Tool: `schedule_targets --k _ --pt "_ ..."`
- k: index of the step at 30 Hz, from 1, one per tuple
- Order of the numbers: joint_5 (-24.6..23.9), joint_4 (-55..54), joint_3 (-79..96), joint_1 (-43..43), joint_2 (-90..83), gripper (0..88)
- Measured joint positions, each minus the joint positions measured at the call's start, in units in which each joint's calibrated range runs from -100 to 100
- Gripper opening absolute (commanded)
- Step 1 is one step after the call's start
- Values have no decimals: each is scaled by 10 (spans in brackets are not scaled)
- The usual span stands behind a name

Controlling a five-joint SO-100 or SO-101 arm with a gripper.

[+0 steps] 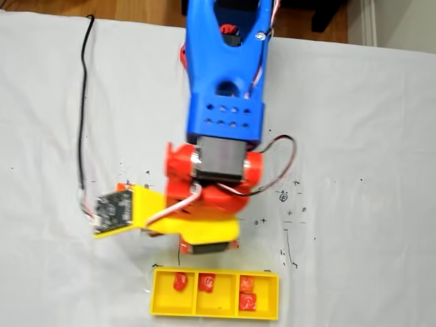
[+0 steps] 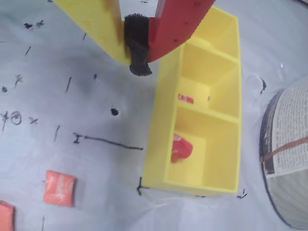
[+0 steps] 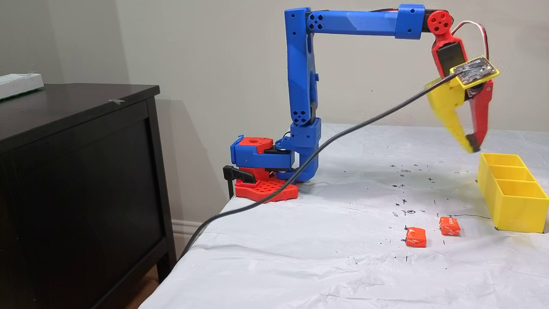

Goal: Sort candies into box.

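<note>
I have the tool [image 3: 472,146] clenched and empty above the box [image 3: 512,201], two candies [image 3: 416,237] loose on the table [image 3: 300,257], and a careless descent might clip the box wall and shove it.

I count six candies: four in my yellow box [image 1: 215,312], at [image 1: 180,281], [image 1: 206,282], [image 1: 246,283], [image 1: 247,302], and two on the cloth, [image 3: 416,237], [image 3: 449,226]. The box has three compartments.
</note>
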Motion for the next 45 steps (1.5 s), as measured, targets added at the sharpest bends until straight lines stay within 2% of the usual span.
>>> schedule_targets --k 8,16,22,27,45 --pt "62 25 33 91 -16 11" --pt "99 19 33 147 15 60" --pt "117 19 33 151 58 168" --pt "124 19 28 151 85 220" --pt "128 13 -27 142 184 234"
